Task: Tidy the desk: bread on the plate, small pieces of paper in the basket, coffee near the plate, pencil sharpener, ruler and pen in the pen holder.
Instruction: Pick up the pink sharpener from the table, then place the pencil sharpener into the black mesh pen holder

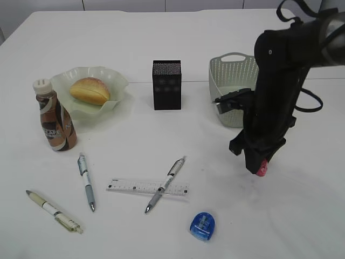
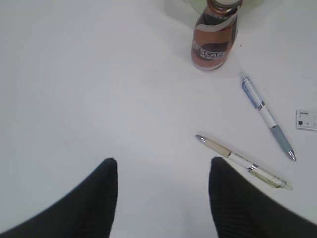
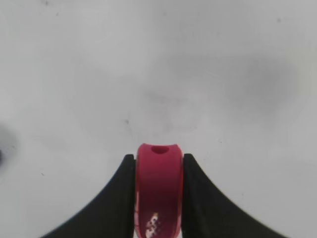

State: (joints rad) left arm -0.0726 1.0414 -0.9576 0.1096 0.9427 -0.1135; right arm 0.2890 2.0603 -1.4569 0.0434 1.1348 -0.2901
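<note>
Right gripper (image 3: 158,198): jaws clamped on your pink sharpener (image 3: 158,191), above the table (image 1: 302,216). Left gripper (image 2: 163,198): jaws apart, empty. Risk: sharpener slipping before the holder (image 1: 167,84).

Right black arm (image 1: 280,81) reaches down, its gripper (image 1: 261,168) with jaws clamped on a small pink-red plastic piece (image 3: 158,191). Left gripper (image 2: 163,198) hovers, jaws apart, holding nothing.

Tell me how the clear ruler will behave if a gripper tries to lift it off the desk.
The ruler lies flat and thin on the desk, so fingers will probably struggle to get under it. The grey pen lying across it would likely roll off. It looks like smooth plastic, probably slippery.
</note>
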